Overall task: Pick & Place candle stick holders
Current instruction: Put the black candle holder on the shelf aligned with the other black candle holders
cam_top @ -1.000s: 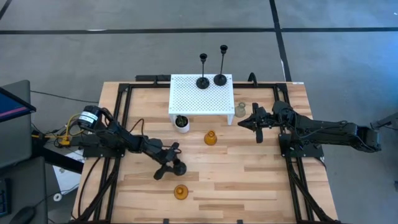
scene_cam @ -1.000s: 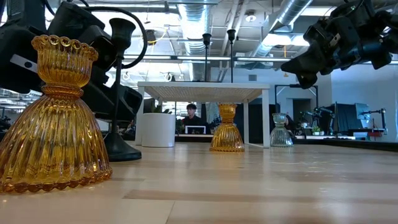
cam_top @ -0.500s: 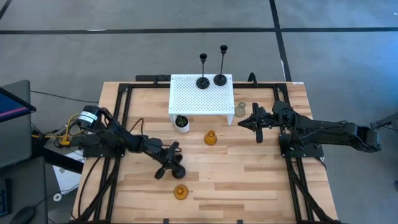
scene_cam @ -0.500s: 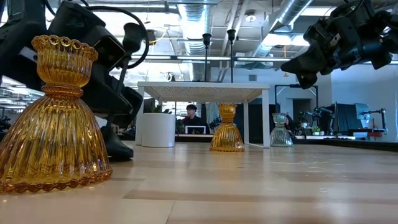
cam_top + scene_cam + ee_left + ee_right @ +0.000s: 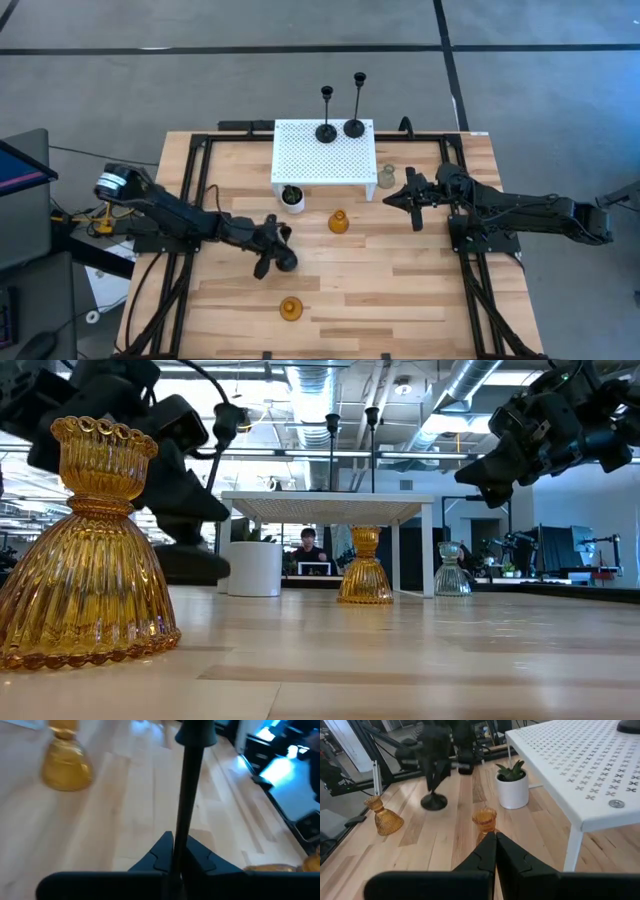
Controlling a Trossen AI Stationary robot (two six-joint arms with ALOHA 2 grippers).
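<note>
My left gripper (image 5: 270,248) is shut on a black candle stick holder (image 5: 284,260) at mid table, left of centre, just above the wood. Its cup (image 5: 195,732) stands up past my fingers. Two taller black holders (image 5: 326,130) (image 5: 354,127) stand on their round bases at the far edge of a white perforated stand (image 5: 325,160). One amber glass holder (image 5: 338,221) stands in front of the stand, another (image 5: 291,309) near the front edge. A clear glass holder (image 5: 386,178) stands by the stand's right leg. My right gripper (image 5: 392,199) is shut and empty, in the air next to the clear one. My left gripper pinches the black holder's thin stem (image 5: 179,837) between its two fingers, on the lower part above the round base (image 5: 190,565). The fingers come roughly level from the table's left and lie across the stem. The holder is lifted clear of the table and tilts a little.
A small white pot with a green plant (image 5: 292,197) stands at the stand's front left leg. Black frame rails (image 5: 190,200) run along both sides of the table. A person shows far behind the table in the low view (image 5: 308,545).
My left gripper has gone up and a little toward the far edge with the black holder. The holder's base has come off the table and now hangs clear, with the stem tipped. My right arm has kept still.
</note>
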